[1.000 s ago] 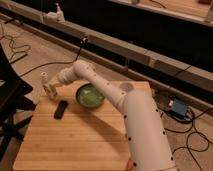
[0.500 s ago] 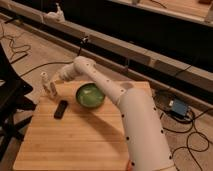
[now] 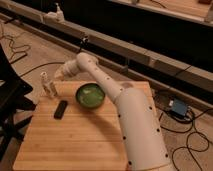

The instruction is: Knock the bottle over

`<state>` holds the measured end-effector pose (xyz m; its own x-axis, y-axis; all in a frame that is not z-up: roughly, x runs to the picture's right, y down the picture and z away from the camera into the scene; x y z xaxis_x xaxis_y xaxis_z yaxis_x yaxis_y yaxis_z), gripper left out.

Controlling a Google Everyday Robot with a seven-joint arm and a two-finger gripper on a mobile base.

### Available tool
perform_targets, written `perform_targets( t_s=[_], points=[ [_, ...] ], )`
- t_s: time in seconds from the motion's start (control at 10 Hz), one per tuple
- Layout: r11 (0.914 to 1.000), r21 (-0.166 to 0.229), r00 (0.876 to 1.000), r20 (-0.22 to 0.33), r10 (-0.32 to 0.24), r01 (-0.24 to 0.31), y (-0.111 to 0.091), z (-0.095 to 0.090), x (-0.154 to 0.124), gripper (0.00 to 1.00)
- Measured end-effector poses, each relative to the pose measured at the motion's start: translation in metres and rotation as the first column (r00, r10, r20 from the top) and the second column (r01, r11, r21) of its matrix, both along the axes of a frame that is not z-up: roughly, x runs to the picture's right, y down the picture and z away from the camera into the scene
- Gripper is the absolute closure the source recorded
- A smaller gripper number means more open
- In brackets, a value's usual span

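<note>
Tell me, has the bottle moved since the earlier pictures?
No: the bottle stands upright, same spot left of the green bowl; the gripper, shut, is beside it.

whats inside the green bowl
The green bowl looks empty, only its green inside showing. The arm passes just to its right, hiding no part. The shut gripper is near the bottle.

No readable text, labels or numbers — gripper (image 3: 58, 75) near bottle (image 3: 44, 80).
</note>
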<state>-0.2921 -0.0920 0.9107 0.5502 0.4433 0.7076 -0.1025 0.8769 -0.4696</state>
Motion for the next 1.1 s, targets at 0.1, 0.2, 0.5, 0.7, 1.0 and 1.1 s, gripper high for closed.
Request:
perform_targets(
  t_s=[0.1, 0.2, 0.5, 0.7, 1.0, 1.1],
  points=[
    [0.9999, 0.013, 0.999, 0.031, 0.008, -0.008, -0.003, 0.002, -0.012, 1.0],
    [0.9995, 0.029, 0.998, 0.058, 0.012, -0.014, -0.007, 0.003, -0.022, 1.0],
    [0.9978, 0.065, 0.99, 0.14, 0.003, -0.012, -0.01, 0.003, -0.053, 1.0],
    [0.9976, 0.07, 0.983, 0.185, -0.014, 0.001, -0.004, 0.003, -0.065, 1.0],
    [0.9967, 0.062, 0.976, 0.209, -0.065, 0.053, 0.01, 0.0, -0.061, 1.0],
    [0.9957, 0.058, 0.974, 0.212, -0.083, 0.073, 0.014, -0.002, -0.054, 1.0]
  ],
)
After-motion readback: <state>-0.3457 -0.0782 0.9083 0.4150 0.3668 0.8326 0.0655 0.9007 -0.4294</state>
